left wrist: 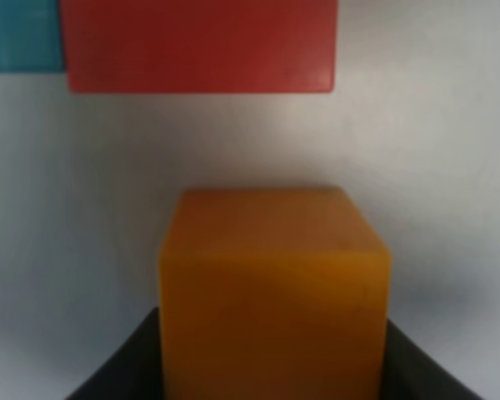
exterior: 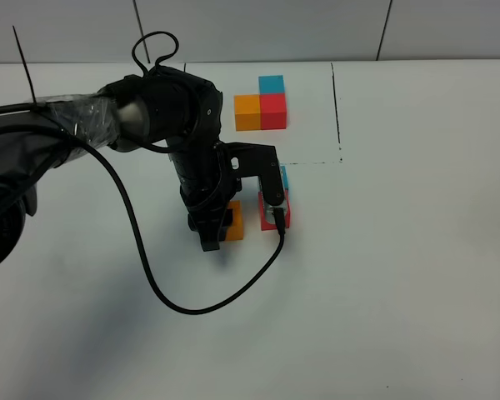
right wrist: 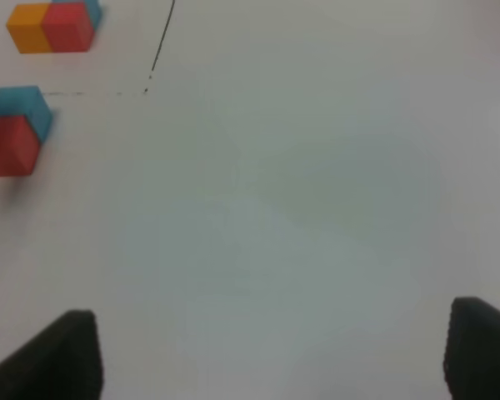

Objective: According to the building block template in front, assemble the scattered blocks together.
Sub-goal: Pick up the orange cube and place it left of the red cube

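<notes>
The template, orange, red and blue cubes joined in an L, lies at the back inside a thin black drawn rectangle; it also shows in the right wrist view. My left gripper is low on the table, shut on the loose orange cube, which fills the left wrist view. The loose red cube sits a short gap to its right, partly hidden by the arm's camera. The loose blue cube touches the red one's far side. My right gripper is open and empty.
The left arm and its black cable reach in from the left edge. The right arm is outside the exterior view. The table is a plain white surface.
</notes>
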You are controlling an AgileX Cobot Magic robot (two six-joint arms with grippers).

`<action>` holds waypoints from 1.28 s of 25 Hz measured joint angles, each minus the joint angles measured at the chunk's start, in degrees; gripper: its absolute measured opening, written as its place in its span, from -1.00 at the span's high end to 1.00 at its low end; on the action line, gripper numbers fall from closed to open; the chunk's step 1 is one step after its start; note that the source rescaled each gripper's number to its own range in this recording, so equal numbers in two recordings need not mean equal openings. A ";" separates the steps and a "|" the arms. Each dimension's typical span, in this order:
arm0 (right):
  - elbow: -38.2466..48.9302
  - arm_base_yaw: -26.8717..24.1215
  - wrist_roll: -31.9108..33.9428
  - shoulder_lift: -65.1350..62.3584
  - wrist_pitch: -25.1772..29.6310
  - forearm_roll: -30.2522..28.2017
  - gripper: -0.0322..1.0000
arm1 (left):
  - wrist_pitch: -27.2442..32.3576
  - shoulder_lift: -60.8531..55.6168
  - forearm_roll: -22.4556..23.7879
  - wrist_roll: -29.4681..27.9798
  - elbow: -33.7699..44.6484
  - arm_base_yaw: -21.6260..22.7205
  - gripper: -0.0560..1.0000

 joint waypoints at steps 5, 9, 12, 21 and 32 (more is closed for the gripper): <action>0.00 0.00 0.00 0.00 0.00 0.00 -0.39 | -1.30 0.25 0.00 0.00 -0.32 0.00 0.89; 0.00 0.00 0.00 0.00 0.00 0.00 -0.39 | -2.74 0.30 0.11 0.05 -0.32 0.00 0.89; 0.00 0.00 0.00 0.00 0.00 0.00 -0.39 | -3.16 0.32 0.15 0.05 -0.32 0.00 0.89; 0.00 0.00 0.00 0.00 -0.06 0.00 -0.39 | -3.84 0.38 0.01 0.64 -0.32 0.00 0.89; 0.00 0.00 0.00 0.00 -0.06 0.00 -0.39 | -5.59 0.45 -1.50 3.05 -0.32 0.00 0.89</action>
